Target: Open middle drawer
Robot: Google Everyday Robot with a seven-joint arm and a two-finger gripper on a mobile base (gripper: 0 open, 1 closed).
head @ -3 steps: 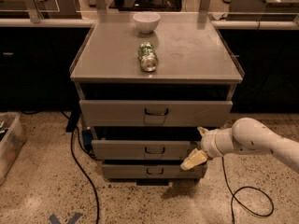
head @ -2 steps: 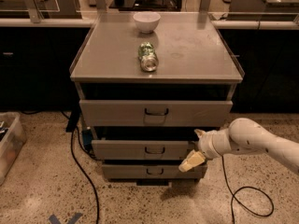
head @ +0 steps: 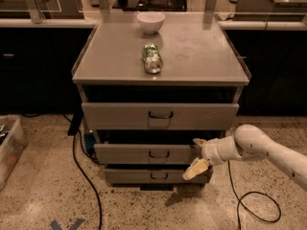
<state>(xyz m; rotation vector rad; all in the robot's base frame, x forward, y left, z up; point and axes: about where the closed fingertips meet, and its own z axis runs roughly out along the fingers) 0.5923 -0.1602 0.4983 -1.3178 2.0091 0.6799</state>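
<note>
The middle drawer (head: 139,154) is the medium-height grey front with a small dark handle (head: 158,154), between a taller top drawer (head: 120,116) and a thin bottom drawer (head: 129,176). My gripper (head: 197,155) is at the right end of the middle drawer front, well to the right of the handle. It is open, with one finger (head: 198,142) at the front's top edge and the other cream finger (head: 196,169) below its bottom edge. The drawer's inside is hidden.
A white bowl (head: 150,22) and a green can (head: 152,58) lying on its side sit on the cabinet top (head: 201,56). Black cables run over the floor at the left (head: 84,176) and right (head: 254,210). A clear bin (head: 9,150) stands at the far left.
My gripper and forearm have shifted slightly left, closer against the right end of the middle drawer front. The drawers have not visibly moved.
</note>
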